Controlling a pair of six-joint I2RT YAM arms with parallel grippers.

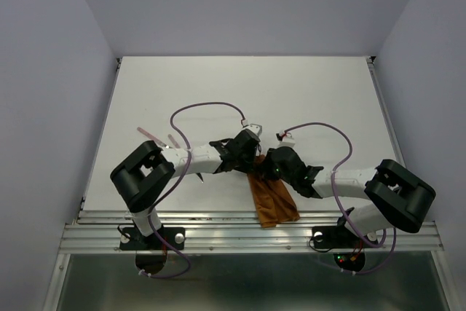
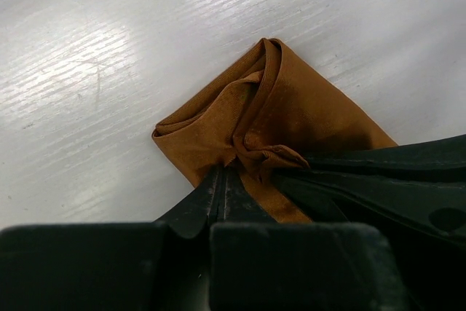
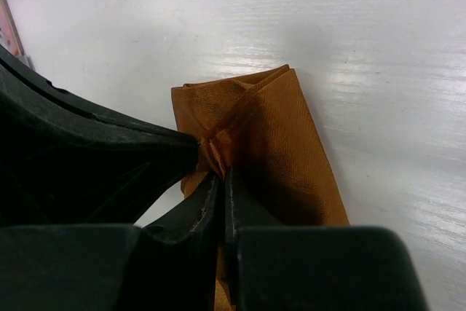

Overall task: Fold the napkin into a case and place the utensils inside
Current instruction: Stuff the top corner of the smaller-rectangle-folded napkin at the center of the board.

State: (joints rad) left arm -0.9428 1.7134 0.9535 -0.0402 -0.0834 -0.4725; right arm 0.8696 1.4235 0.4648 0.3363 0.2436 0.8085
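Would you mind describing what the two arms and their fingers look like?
Both the left arm and the right arm have white links joined by bulky black joint housings. A thin purple cable loops along each arm toward the wrist, ending in a small white connector. The fingers are matte black and wedge-shaped, tapering to narrow tips.

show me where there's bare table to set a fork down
The far half of the table, between its far edge and the purple cable loops, is bare. The near middle is crowded: left gripper and right gripper both pinch the napkin there.
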